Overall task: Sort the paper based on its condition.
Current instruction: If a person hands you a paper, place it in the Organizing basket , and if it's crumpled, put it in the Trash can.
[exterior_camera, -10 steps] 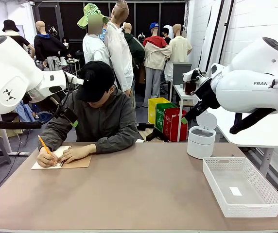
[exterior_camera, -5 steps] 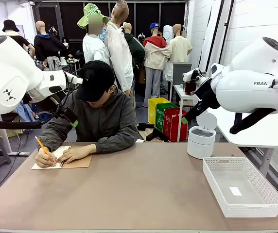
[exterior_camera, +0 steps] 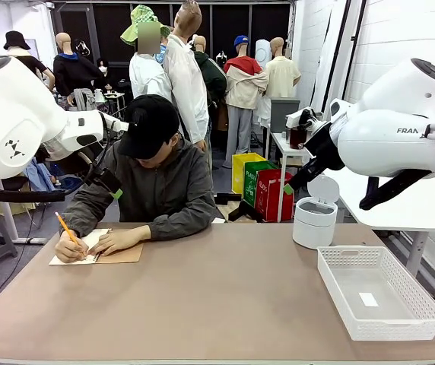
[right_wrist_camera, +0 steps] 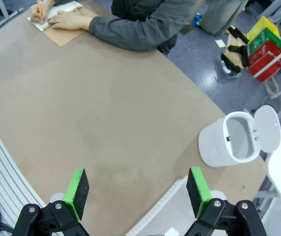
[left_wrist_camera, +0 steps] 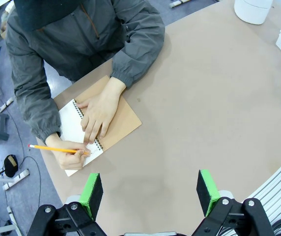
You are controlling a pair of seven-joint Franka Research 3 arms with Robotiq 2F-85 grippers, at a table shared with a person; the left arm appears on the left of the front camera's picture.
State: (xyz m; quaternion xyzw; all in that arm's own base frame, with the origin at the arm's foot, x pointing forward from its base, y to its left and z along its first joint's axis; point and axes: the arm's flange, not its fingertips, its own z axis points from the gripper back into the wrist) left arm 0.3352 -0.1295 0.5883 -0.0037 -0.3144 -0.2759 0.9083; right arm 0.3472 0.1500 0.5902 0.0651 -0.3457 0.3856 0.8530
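a: paper location?
b: i see the paper (left_wrist_camera: 71,129) on the notebook (left_wrist_camera: 123,123), far-left part of the table (exterior_camera: 225,304), under the person's hands (left_wrist_camera: 98,110).
a: end effectors?
b: left end effector (left_wrist_camera: 149,189) and right end effector (right_wrist_camera: 136,189) both spread apart, empty, above the table.

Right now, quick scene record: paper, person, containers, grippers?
paper: white page in the open notebook, far side of the table on the robot's left, under the person's hands
pencil: in the person's hand, tip on the page
basket: white, robot's right, small label inside
bin: white, lid up, beyond the basket
left gripper: open, above the table
right gripper: open, above the table
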